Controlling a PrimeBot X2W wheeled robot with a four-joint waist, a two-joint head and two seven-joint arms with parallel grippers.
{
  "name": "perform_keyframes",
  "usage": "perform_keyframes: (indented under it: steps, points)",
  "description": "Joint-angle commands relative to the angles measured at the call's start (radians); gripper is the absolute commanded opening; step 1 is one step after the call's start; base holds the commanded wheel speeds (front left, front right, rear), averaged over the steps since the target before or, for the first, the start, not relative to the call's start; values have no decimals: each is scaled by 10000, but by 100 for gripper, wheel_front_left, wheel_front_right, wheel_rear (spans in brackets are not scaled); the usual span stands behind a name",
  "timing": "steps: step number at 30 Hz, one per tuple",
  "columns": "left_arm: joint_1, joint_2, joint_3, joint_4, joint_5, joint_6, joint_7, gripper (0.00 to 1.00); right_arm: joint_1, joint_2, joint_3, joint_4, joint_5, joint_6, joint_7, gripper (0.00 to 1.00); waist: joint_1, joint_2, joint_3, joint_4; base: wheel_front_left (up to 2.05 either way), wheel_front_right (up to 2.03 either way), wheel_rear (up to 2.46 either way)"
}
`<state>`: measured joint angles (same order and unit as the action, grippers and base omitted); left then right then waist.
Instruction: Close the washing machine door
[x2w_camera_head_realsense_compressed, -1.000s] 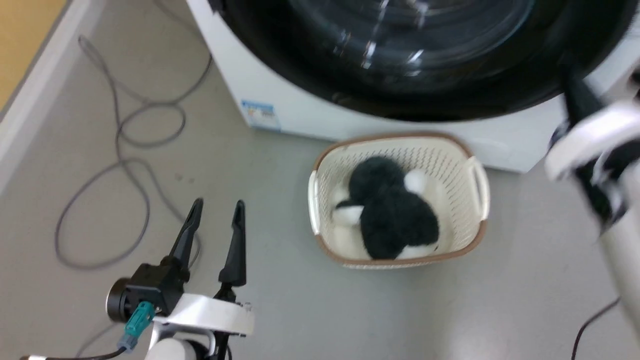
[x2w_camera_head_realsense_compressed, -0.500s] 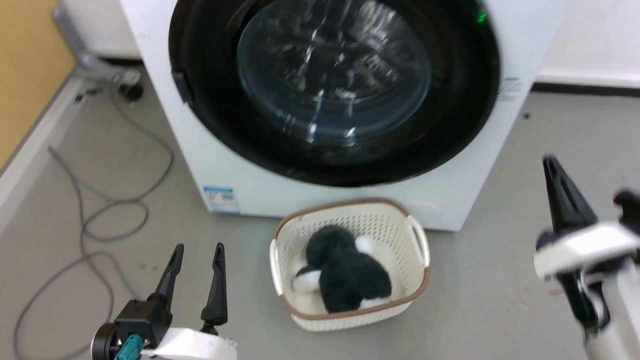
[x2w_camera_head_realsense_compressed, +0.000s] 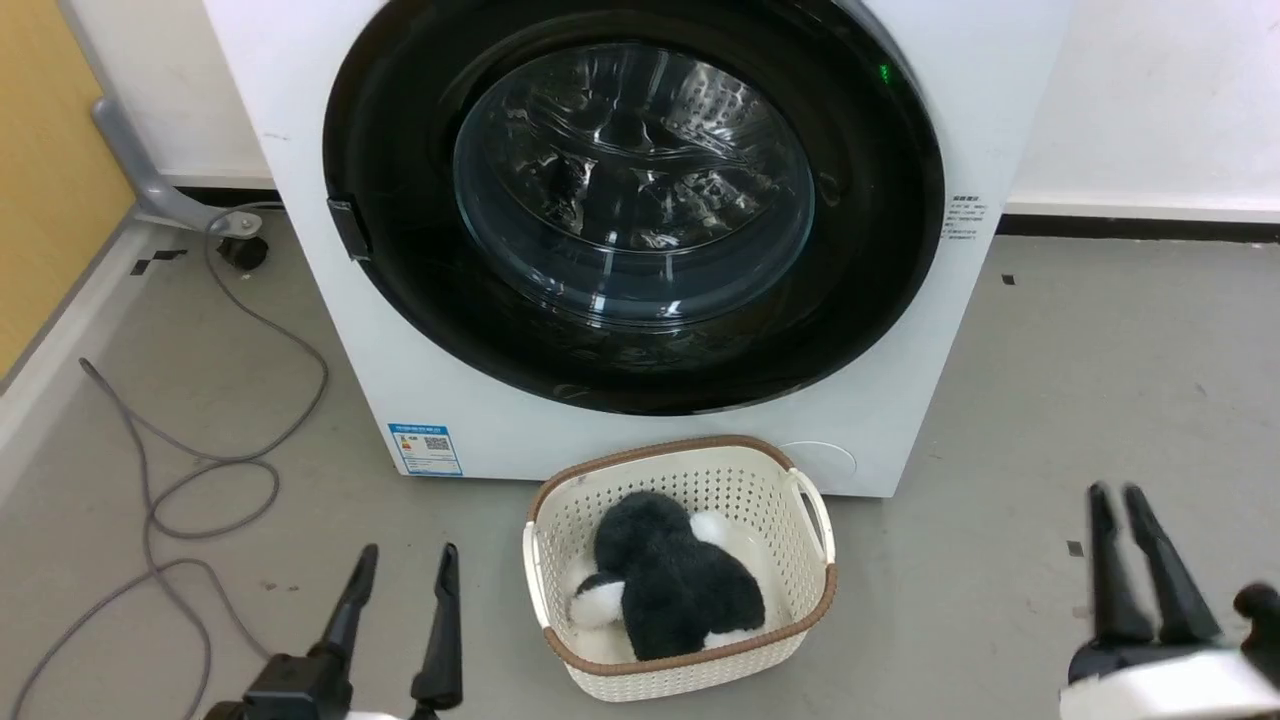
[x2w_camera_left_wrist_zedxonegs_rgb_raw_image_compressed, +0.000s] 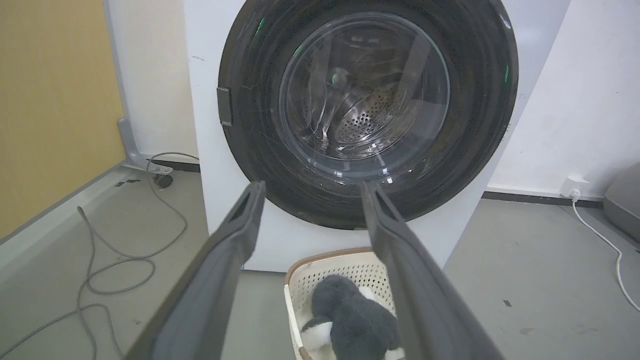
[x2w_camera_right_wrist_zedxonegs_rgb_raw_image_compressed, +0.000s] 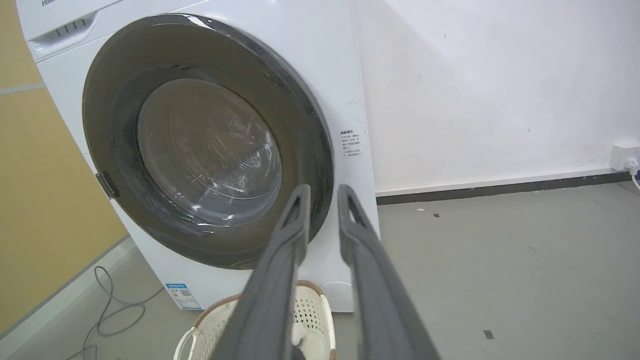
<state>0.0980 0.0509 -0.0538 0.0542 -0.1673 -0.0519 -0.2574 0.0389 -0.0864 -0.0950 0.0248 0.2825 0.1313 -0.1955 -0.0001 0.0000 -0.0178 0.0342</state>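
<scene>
The washing machine (x2w_camera_head_realsense_compressed: 900, 400) is a white box straight ahead. Its door (x2w_camera_head_realsense_compressed: 640, 200), a round black disc with a clear glass bowl, lies flush against the front; a small latch tab shows at its left rim. The door (x2w_camera_left_wrist_zedxonegs_rgb_raw_image_compressed: 365, 100) also faces the left wrist view, and in the right wrist view the door (x2w_camera_right_wrist_zedxonegs_rgb_raw_image_compressed: 200, 150) stands at the left. My left gripper (x2w_camera_head_realsense_compressed: 408, 550) is low on the left, open and holding nothing, well short of the machine. My right gripper (x2w_camera_head_realsense_compressed: 1117, 492) is low on the right, its fingers only narrowly apart, holding nothing.
A cream perforated basket (x2w_camera_head_realsense_compressed: 810, 520) with a black-and-white plush toy (x2w_camera_head_realsense_compressed: 670, 590) stands on the floor against the machine's front. A grey cable (x2w_camera_head_realsense_compressed: 200, 480) loops over the floor on the left. A yellow panel (x2w_camera_head_realsense_compressed: 50, 150) bounds the left side.
The head camera has tilted up, so more of the door is now in view. My right gripper has moved from mid right to lower right in the head view. The door still lies flush.
</scene>
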Motion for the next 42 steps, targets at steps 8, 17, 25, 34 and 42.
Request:
perform_keyframes:
  steps: [8, 17, 25, 34, 42]
  points:
    - [237, 3, -248, 99, 152, -31, -44, 100, 755, 251, -75, -542, -271, -6, 235, 100, 1, 0, -39, 145, 0, 0, 0]
    - [169, 0, -430, 145, 252, 2, -44, 100, 858, 279, 217, -590, -673, -6, 366, 100, 1, 0, -44, 230, 0, 0, 0]
    - [106, -8, -360, 190, 164, 177, 1, 0, 745, 246, 349, -546, -831, 0, 357, 0, 1, 0, -22, 265, 0, 0, 0]
    - [62, -8, -325, 159, 220, 186, 118, 0, 698, 248, 373, -529, -898, 2, 418, 0, 1, 0, -14, 242, 0, 0, 0]
    - [1, -7, -275, 118, 305, 206, 261, 0, 634, 255, 406, -513, -1010, 1, 507, 0, 1, 0, -3, 207, 0, 0, 0]
